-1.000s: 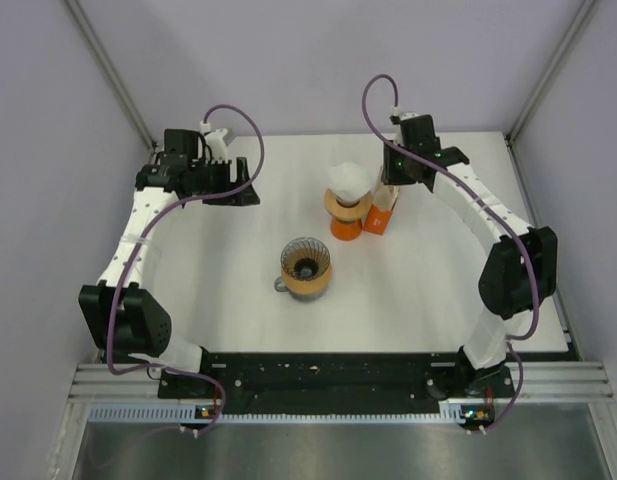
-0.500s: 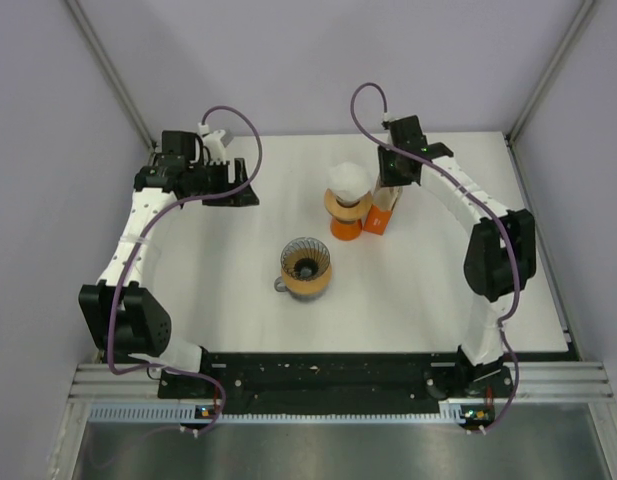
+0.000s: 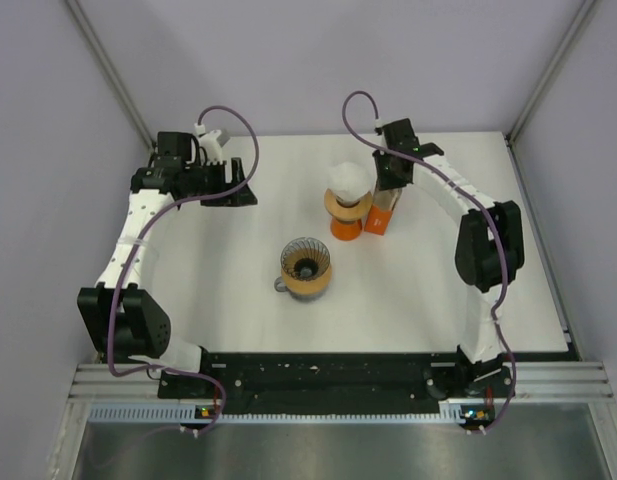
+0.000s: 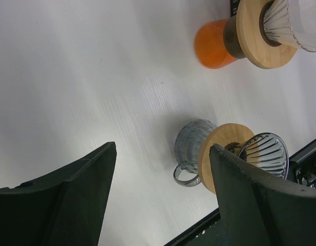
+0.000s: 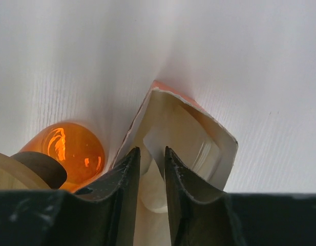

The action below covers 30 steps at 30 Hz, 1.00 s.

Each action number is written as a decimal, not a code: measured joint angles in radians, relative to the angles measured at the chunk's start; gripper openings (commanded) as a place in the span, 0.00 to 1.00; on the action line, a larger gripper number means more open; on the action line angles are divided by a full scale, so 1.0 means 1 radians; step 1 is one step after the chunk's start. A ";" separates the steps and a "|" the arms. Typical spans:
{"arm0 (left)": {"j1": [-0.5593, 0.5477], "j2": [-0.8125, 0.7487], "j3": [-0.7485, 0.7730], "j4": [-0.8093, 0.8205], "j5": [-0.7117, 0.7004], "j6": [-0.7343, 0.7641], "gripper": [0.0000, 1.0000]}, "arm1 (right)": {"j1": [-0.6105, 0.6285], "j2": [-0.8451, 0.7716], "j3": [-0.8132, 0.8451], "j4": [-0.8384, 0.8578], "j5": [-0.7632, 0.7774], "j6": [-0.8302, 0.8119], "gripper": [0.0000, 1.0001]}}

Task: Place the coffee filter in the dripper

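Note:
The dripper [image 3: 306, 266] is a wire cone in a wooden ring on a grey mug at mid-table, with nothing in it. It also shows in the left wrist view [image 4: 264, 154]. An orange filter box [image 3: 380, 219] stands open further back. My right gripper [image 3: 387, 193] points down into the box's mouth. In the right wrist view its jaws [image 5: 150, 151] are a narrow gap apart, astride a white coffee filter [image 5: 153, 188] that sticks up from the box [image 5: 219, 134]. My left gripper [image 3: 237, 190] is wide open and empty at the back left, far from the dripper.
An orange glass carafe [image 3: 345, 224] with a wooden-ringed dripper and a white filter [image 3: 348, 180] in it stands touching the box's left side. It shows in the left wrist view [image 4: 211, 45] and the right wrist view [image 5: 70, 148]. Grey walls surround the table.
My right gripper has come down from above the box to its open mouth, and the right elbow has swung inward. The left arm has barely moved.

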 measured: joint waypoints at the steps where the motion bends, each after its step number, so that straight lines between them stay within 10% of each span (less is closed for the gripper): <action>1: 0.001 0.000 0.000 0.000 0.001 0.000 0.79 | 0.000 0.005 0.005 -0.003 -0.003 -0.004 0.14; 4: 0.005 -0.002 -0.001 0.001 0.002 0.000 0.79 | 0.000 0.010 0.006 -0.002 -0.009 -0.017 0.00; 30: 0.010 -0.002 -0.003 0.001 0.053 0.000 0.79 | 0.002 -0.300 0.003 0.003 -0.011 -0.014 0.00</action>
